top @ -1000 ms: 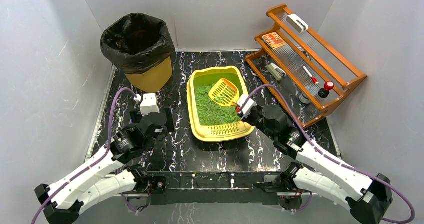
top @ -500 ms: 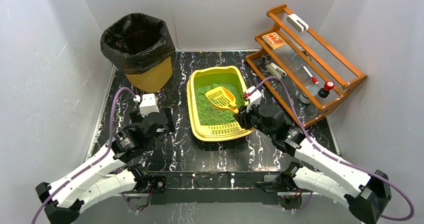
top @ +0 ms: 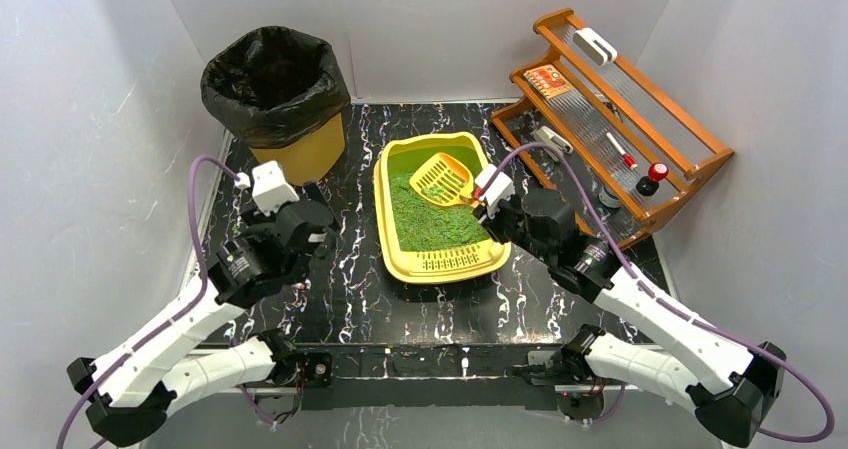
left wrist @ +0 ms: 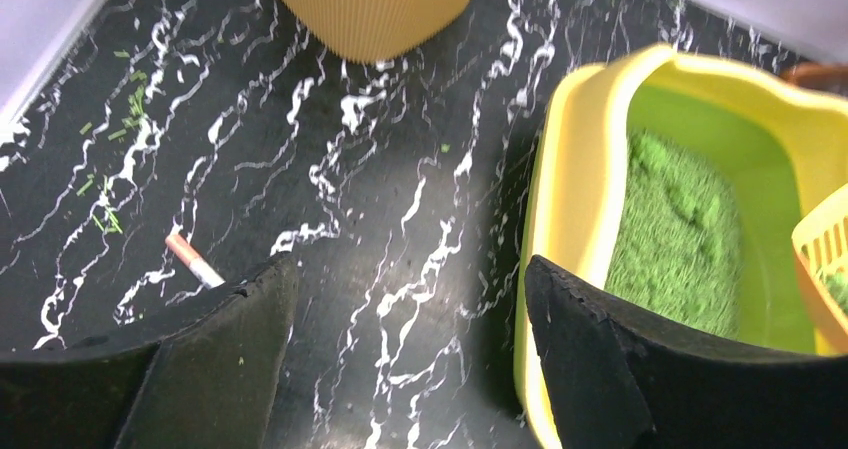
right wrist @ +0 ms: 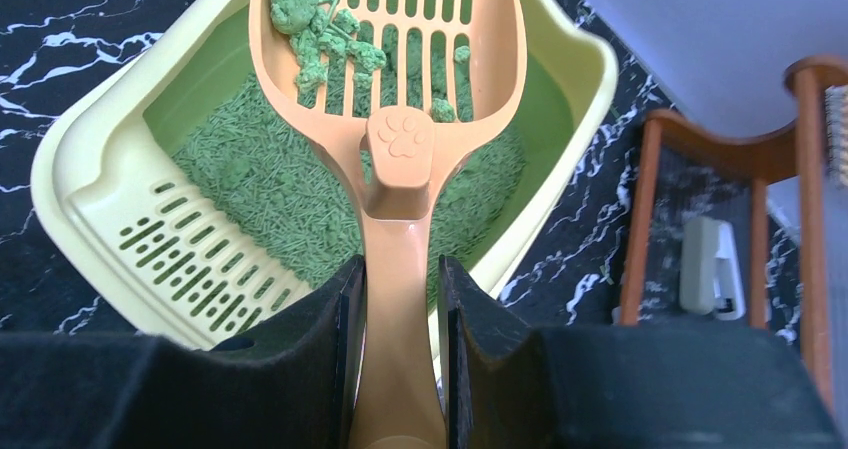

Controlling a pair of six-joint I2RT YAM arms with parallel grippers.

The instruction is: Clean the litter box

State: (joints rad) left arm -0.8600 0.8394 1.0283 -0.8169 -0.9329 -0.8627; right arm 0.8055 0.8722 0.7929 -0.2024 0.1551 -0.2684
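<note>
From above, the litter box (top: 384, 231) sits in the middle of the black marbled tabletop (top: 350, 299). Its slotted grate end faces the arms and green litter (top: 425, 224) covers its floor. To its left, at the far corner, stands a yellow bin (top: 300, 154) lined with a black bag. A wooden rack (top: 655, 87) with a few small items sits off to the right. The left arm (top: 170, 329) reaches into the space between the bin and the box. The right arm (top: 650, 314) comes in from the box's right side, and an orange slotted scoop (top: 443, 179) hangs over the far half of the litter.

From the left wrist, the left pincer (left wrist: 405, 279) stands wide open with nothing between its black fingers, only bare tabletop below. The bin's ribbed base is at the top of this view. The left rim of the litter box runs down the right side, just beside the right-hand finger. A short pinkish stick (left wrist: 190, 259) lies on the tabletop near the left-hand finger, and a scatter of green crumbs (left wrist: 110, 169) lies further out.

From the right wrist, the right pincer (right wrist: 398, 279) is clamped on the scoop's handle, with one finger pressed against each side. The scoop's head carries a paw print and a few green clumps (right wrist: 310, 19), most of them in its far left part. It is held over the litter inside the box, whose grate shows at the lower left. I cannot tell whether the scoop's tip touches the litter.
</note>
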